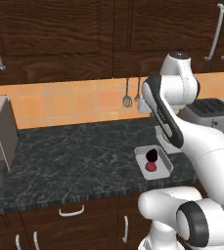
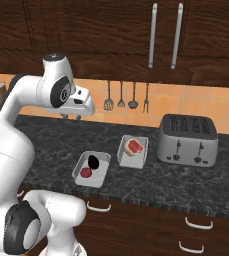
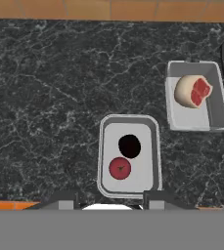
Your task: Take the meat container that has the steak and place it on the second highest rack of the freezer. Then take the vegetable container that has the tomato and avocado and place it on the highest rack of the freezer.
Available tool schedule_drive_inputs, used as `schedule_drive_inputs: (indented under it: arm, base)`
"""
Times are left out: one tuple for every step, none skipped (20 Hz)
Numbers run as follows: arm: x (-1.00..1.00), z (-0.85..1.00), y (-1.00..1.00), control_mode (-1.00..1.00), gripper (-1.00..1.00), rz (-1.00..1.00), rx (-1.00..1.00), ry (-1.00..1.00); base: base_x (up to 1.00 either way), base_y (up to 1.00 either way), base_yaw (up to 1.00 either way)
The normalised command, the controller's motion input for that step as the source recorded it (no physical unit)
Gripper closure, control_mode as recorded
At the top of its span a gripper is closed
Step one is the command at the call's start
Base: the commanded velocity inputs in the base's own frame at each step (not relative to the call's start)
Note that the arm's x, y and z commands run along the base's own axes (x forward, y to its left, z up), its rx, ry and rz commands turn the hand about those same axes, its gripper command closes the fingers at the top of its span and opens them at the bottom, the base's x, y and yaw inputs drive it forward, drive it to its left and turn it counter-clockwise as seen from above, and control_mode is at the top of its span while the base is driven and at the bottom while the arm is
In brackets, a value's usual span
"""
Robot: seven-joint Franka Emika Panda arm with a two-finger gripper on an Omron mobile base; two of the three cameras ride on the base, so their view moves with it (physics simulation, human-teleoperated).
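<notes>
Gripper [image 2: 72, 116] hovers high over the counter [image 2: 51, 135], apparently surveying both trays; it is open and empty. Steak [image 3: 193, 91] lies right of tomato [image 3: 119, 168] and avocado [image 3: 129, 146].

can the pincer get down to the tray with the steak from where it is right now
Probably yes. The pincer hangs above the counter, and the steak tray sits uncovered beside the toaster, with nothing over it. The tray with the tomato lies apart from it, so the way down looks free.

Steak [image 3: 192, 91], tomato [image 3: 119, 168], avocado [image 3: 129, 146] in trays
</notes>
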Motion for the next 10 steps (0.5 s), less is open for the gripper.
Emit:
schedule_drive_inputs:
  arm:
    - [-0.02, 0.00, 0.00, -1.00, -1.00, 0.00, 0.00, 0.00]
    - [-0.14, 0.00, 0.00, -1.00, -1.00, 0.00, 0.00, 0.00]
    - [-0.36, 0.00, 0.00, -1.00, -1.00, 0.00, 0.00, 0.00]
    - [-0.41, -0.03, 0.00, -1.00, -1.00, 0.00, 0.00, 0.00]
    - [-0.46, -0.05, 0.00, -1.00, -1.00, 0.00, 0.00, 0.00]
    - [-0.61, -0.08, 0.00, -1.00, -1.00, 0.00, 0.00, 0.00]
    - [-0.68, -0.14, 0.00, -1.00, -1.00, 0.00, 0.00, 0.00]
    - [-0.76, -0.19, 0.00, -1.00, -1.00, 0.00, -0.01, 0.00]
    - [-0.76, -0.26, 0.00, -1.00, -1.00, 0.00, -0.01, 0.03]
    - [-0.75, -0.30, 0.00, -1.00, -1.00, 0.00, -0.02, 0.07]
  base:
    - [0.00, 0.00, 0.00]
    - [0.00, 0.00, 0.00]
    - [0.00, 0.00, 0.00]
    - [0.00, 0.00, 0.00]
    - [0.00, 0.00, 0.00]
    - [0.00, 0.00, 0.00]
    - [0.00, 0.00, 0.00]
    - [0.00, 0.00, 0.00]
    - [0.00, 0.00, 0.00]
    - [0.00, 0.00, 0.00]
